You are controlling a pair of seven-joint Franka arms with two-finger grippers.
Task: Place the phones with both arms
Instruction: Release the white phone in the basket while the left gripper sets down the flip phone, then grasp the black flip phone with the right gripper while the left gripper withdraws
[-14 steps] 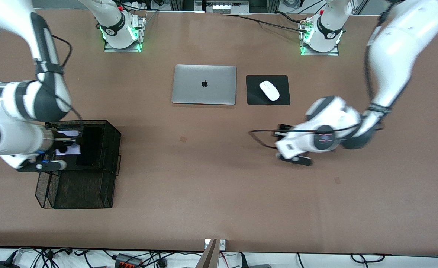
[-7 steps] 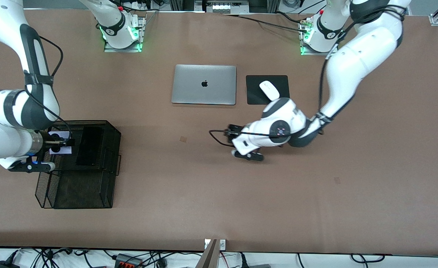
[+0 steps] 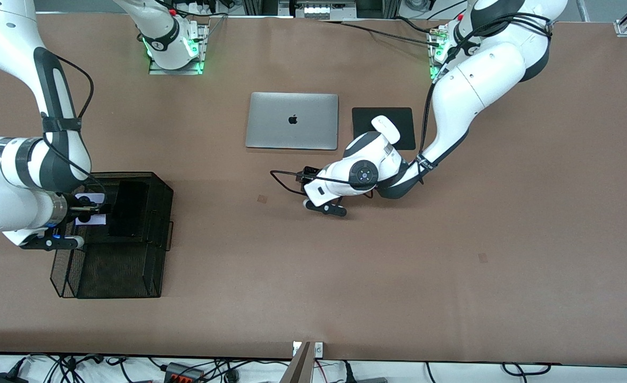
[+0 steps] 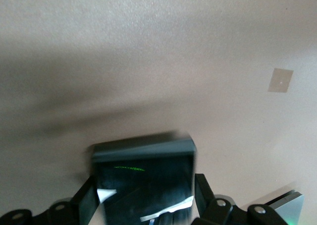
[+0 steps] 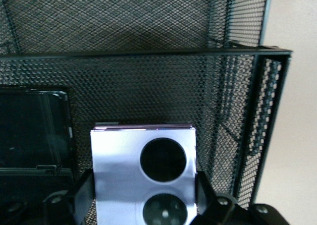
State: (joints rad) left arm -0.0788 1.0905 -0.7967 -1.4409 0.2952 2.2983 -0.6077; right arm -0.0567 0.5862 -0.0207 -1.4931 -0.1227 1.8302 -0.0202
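Left end effector (image 4: 143, 212) gripping flip phone (image 4: 143, 185) upright

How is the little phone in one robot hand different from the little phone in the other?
The lavender-white phone is pale with two black circles; the black flip phone is plain and dark. The lavender-white phone sits between the right gripper fingers over the black mesh tray, beside the long black phone; the black flip phone is between the left gripper fingers over bare table. Both are small and squarish.
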